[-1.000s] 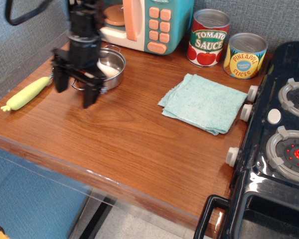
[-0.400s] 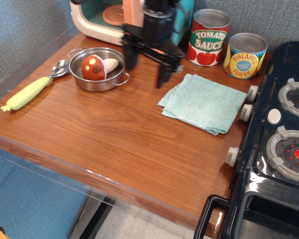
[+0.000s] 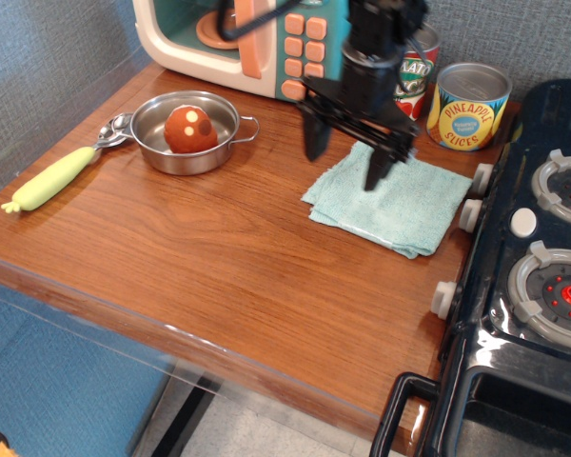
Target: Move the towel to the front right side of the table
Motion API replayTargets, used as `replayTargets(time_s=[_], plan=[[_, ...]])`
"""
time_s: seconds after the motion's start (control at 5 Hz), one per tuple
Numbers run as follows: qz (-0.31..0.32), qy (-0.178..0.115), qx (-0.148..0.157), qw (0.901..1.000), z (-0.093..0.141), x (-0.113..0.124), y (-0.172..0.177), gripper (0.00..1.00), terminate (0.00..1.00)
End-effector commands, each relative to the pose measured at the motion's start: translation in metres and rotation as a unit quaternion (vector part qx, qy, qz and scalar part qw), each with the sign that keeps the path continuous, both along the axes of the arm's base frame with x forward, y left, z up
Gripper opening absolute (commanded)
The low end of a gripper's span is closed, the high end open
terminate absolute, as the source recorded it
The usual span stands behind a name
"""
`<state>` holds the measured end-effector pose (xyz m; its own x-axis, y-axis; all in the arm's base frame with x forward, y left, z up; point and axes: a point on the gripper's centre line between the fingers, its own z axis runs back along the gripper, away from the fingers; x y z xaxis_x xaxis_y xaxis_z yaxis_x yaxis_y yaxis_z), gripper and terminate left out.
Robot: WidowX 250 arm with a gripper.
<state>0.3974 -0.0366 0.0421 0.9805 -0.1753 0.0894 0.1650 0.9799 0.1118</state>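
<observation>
A folded light teal towel (image 3: 390, 197) lies on the wooden table (image 3: 200, 257), just beside the black toy stove (image 3: 523, 276). Above the towel's far-left corner hangs the black gripper (image 3: 344, 158), fingers spread wide and holding nothing. Behind it, beside the stove, stands a pineapple can (image 3: 468, 106).

Setting: a play-kitchen mock-up arranged for robot trials.
Surface: glossy reddish-brown wood-grain table (image 3: 200, 257), the landmark for all else.
Right of table: black toy stove (image 3: 528, 286) with grey burners and white knobs.
Back of table: cream-and-teal toy microwave (image 3: 243, 43); yellow pineapple-slices tin (image 3: 468, 105).
Back left of table: small steel pot (image 3: 186, 133); yellow-handled spoon (image 3: 62, 173).
Behind table: grey fabric partition wall (image 3: 38, 67).
</observation>
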Motion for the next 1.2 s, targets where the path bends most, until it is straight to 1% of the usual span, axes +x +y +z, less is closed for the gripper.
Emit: replayTargets(time_s=[0.0,0.2,0.4,0.8,1.0], plan=[[-0.013,-0.027,-0.003,0.9996,0.003,0.013,-0.024,1.0,0.0],[-0.02,-0.013,0.011,0.9996,-0.011,0.011,-0.019,1.0,0.0],[-0.038,0.017,0.031,0.9987,-0.021,-0.008,-0.006,1.0,0.0],[-0.06,0.048,0.017,0.9969,-0.013,-0.069,0.015,1.0,0.0],[-0.069,0.053,0.015,0.9961,-0.009,-0.094,0.023,1.0,0.0]])
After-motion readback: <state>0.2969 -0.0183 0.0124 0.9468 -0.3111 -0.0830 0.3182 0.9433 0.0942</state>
